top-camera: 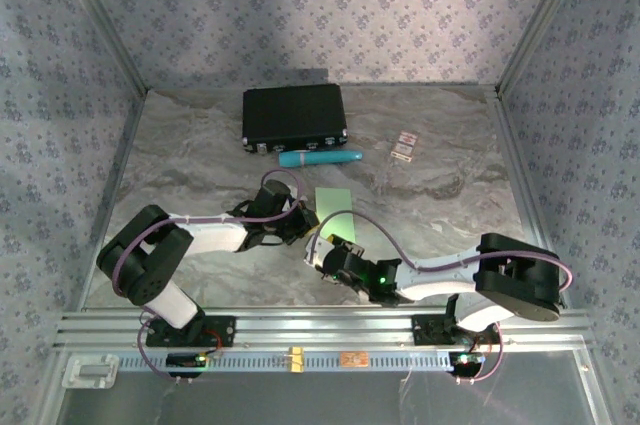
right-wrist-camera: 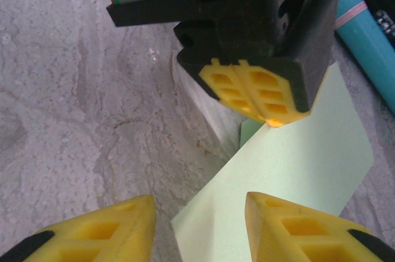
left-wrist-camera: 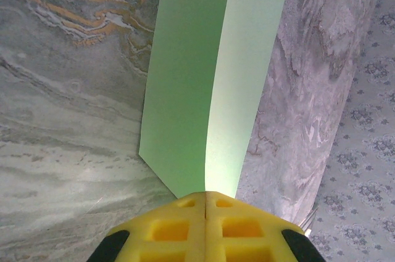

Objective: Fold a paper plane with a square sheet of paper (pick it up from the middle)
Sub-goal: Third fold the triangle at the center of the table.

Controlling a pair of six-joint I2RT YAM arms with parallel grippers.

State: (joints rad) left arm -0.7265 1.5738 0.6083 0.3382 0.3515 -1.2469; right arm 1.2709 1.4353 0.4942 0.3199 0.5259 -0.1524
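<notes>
Left gripper (left-wrist-camera: 205, 195) is clamped shut on the left edge of the folded pale green sheet (left-wrist-camera: 210, 77); the pinch point is hidden. Sheet lies in front of black case (top-camera: 294, 117), nearer than teal tube (top-camera: 320, 158), long axis pointing toward the case. Right gripper (right-wrist-camera: 199, 199) has jaws apart, straddling the sheet's corner. Grey marble table (top-camera: 450, 185), patterned walls (top-camera: 300, 5).

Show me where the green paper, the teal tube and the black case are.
green paper (top-camera: 334, 200), top external view, middle of its visible face.
teal tube (top-camera: 320, 158), top external view, middle of its body.
black case (top-camera: 294, 113), top external view, centre of its lid.
</notes>
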